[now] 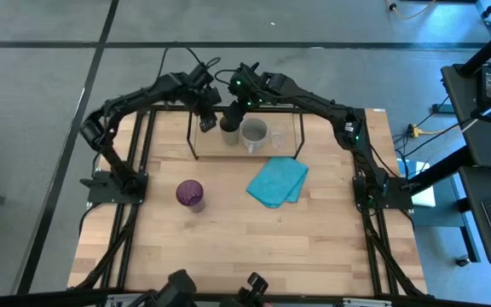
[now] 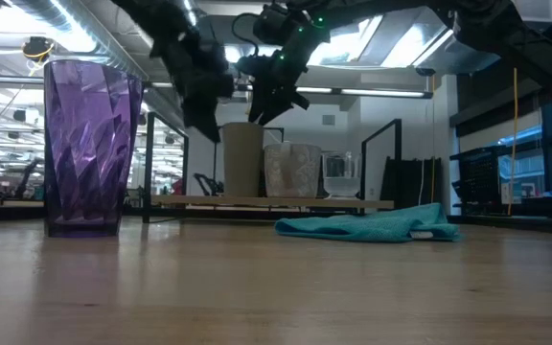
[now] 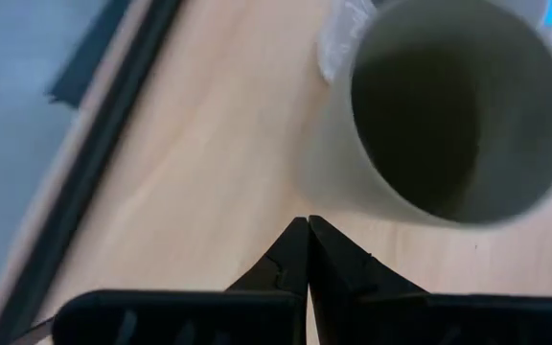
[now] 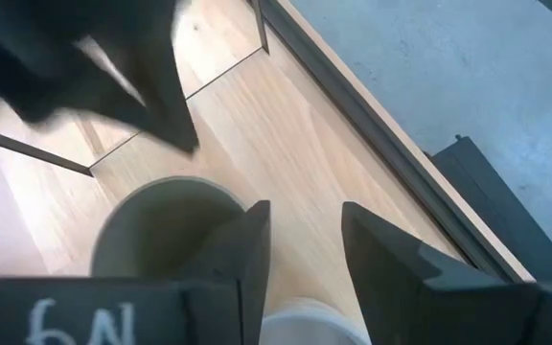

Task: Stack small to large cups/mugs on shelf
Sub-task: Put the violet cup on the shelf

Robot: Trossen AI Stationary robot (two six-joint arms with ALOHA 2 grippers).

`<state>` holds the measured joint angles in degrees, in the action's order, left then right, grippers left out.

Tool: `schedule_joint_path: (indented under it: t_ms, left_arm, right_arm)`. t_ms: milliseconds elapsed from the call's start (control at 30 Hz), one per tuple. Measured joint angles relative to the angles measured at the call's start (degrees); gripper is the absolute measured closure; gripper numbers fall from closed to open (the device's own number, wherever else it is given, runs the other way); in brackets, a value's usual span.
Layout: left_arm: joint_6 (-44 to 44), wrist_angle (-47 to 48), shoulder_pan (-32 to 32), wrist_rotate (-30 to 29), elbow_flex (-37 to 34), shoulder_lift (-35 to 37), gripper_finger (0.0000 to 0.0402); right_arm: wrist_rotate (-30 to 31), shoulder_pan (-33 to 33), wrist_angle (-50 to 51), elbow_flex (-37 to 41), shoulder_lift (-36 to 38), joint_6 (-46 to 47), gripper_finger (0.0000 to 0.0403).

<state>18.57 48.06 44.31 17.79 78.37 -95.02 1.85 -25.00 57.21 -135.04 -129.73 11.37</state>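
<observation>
High view: beige cup (image 1: 230, 134) on the shelf (image 1: 196, 147), grey mug (image 1: 255, 133) just beside it; purple tumbler (image 1: 190, 194) well apart on the worktop (image 1: 228, 247). Right pincer (image 1: 239, 107) above the cup.

Low view: clear glass (image 2: 340, 175) beside the mug.

Left wrist view: left pincer (image 3: 309, 226) shut, empty, near the cup.

Right wrist view: fingers parted, holding nothing.

Tumbler likely light, rigid, slippery; best gripped at the rim.

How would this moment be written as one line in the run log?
right gripper: open above beige cup on shelf | left gripper: shut beside it | grey mug: on shelf | purple tumbler: on table
</observation>
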Motion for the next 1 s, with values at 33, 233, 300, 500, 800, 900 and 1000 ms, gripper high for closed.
schedule_joint_path:
  t_ms: [33,233,300,500,800,900,1000]
  left_arm:
    - [0.2,1.97,0.04,-1.19,1.6,0.33,0.0401]
    - [2.58,13.7,-0.31,-3.65,10.61,1.38,0.0401]
    - [2.6,19.63,-0.88,-3.72,13.31,1.38,0.0401]
    - [0.96,26.49,-3.28,-4.37,15.16,6.72,0.0401]
    - [-9.11,39.0,-5.96,-9.72,15.12,13.57,0.0401]
    - [-10.67,42.26,-7.94,-9.71,15.07,14.09,0.04]
    - [-12.17,41.87,-10.37,-8.01,13.69,14.68,0.0386]
  right_arm:
    - [0.02,-0.02,-0.06,0.0,0.0,-0.04,0.0272]
    - [0.19,-0.47,-0.25,0.0,-0.02,-1.02,0.0272]
    - [0.19,-0.69,-0.25,0.0,-0.01,-1.21,0.0272]
    - [0.17,-1.44,-0.26,0.02,0.0,-1.49,0.0272]
    - [0.1,-1.86,-0.72,0.04,0.0,-3.68,0.0272]
    - [-0.54,-1.86,-0.98,0.04,-0.01,-4.28,0.0268]
    - [-1.95,-1.83,-1.62,0.04,0.0,-4.35,0.0253]
